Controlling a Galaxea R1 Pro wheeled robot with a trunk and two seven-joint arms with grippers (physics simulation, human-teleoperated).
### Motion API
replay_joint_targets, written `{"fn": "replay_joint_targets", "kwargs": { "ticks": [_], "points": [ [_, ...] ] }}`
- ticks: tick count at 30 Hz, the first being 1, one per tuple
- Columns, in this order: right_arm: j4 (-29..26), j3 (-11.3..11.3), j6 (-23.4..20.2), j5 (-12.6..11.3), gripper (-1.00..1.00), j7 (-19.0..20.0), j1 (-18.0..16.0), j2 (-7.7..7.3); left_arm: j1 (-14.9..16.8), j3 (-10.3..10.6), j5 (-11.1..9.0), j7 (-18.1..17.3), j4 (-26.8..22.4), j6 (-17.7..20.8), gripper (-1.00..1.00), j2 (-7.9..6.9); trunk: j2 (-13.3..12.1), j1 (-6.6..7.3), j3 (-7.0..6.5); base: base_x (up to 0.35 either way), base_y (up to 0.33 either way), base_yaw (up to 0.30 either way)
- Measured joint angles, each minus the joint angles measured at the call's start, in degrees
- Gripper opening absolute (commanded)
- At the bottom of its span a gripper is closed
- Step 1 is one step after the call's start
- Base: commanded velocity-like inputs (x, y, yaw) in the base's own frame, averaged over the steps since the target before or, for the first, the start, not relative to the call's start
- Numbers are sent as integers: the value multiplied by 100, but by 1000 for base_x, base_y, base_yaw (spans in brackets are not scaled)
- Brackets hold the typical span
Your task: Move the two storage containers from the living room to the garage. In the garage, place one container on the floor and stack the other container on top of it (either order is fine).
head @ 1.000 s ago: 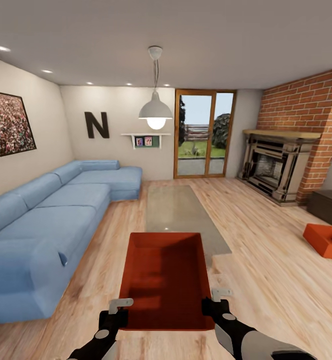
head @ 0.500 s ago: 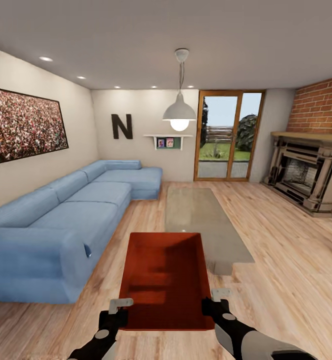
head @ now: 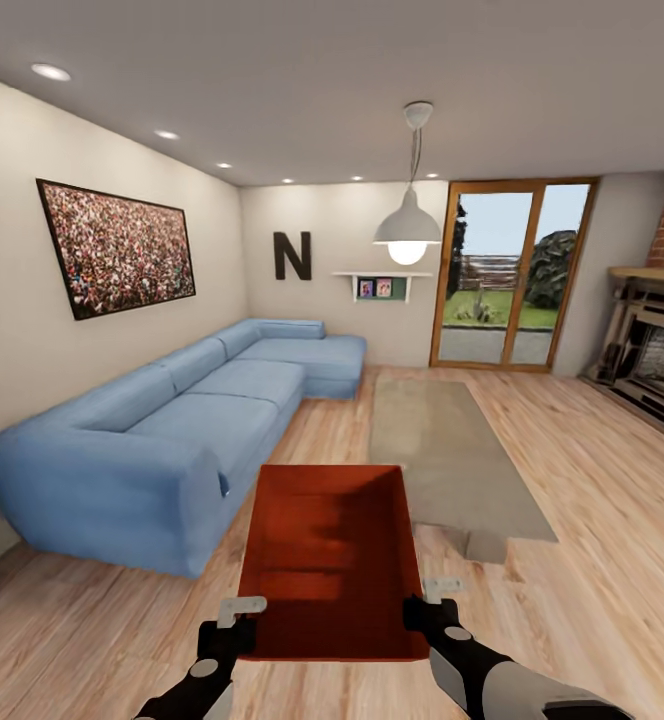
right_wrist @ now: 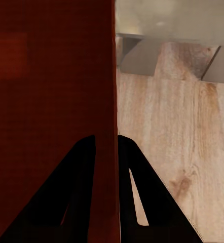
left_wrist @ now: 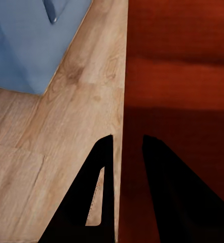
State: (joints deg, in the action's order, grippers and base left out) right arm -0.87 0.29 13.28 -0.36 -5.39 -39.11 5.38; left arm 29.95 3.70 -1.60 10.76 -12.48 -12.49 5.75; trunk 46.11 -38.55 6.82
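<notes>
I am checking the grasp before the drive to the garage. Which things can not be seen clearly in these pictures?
- Head view: the fireplace is cut off by the right edge.
- Head view: the storage container hides the floor beneath it and its own underside.
- Head view: the small pictures on the wall shelf are too small to read.
- Left wrist view: the left tool is a dark silhouette, its pad contact unclear.

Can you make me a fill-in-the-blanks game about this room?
1. The long corner sofa is coloured ____.
2. The big dark letter on the wall is ____.
3. The left claw and right claw each pinch a wall of the open orange-red box, so it is held by ____ claws.

Missing words: blue; N; two
</notes>
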Motion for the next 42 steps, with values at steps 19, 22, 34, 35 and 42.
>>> {"fn": "replay_joint_targets", "kwargs": {
  "ticks": [19,22,34,35,42],
  "points": [
    [0,-5,-1,0,-100,1,-1,0,0,1,-1,-2,-7,6,-100,-1,0,1,-53,-291,0,290],
    [0,-6,0,1,-100,3,-1,-1,0,1,-1,-2,-10,7,-100,-1,0,1,-62,-201,0,290],
    [1,-16,-3,-3,-100,21,1,-7,0,1,4,-4,-10,11,-100,1,0,4,-95,-27,0,290],
    [1,-17,-4,-3,-100,24,1,-7,0,-1,6,-5,-10,12,-100,1,0,4,-98,0,0,290],
    [1,-18,-7,-2,-100,18,1,-6,0,0,7,-4,-15,22,-100,0,0,4,-118,0,0,290]
  ]
}}
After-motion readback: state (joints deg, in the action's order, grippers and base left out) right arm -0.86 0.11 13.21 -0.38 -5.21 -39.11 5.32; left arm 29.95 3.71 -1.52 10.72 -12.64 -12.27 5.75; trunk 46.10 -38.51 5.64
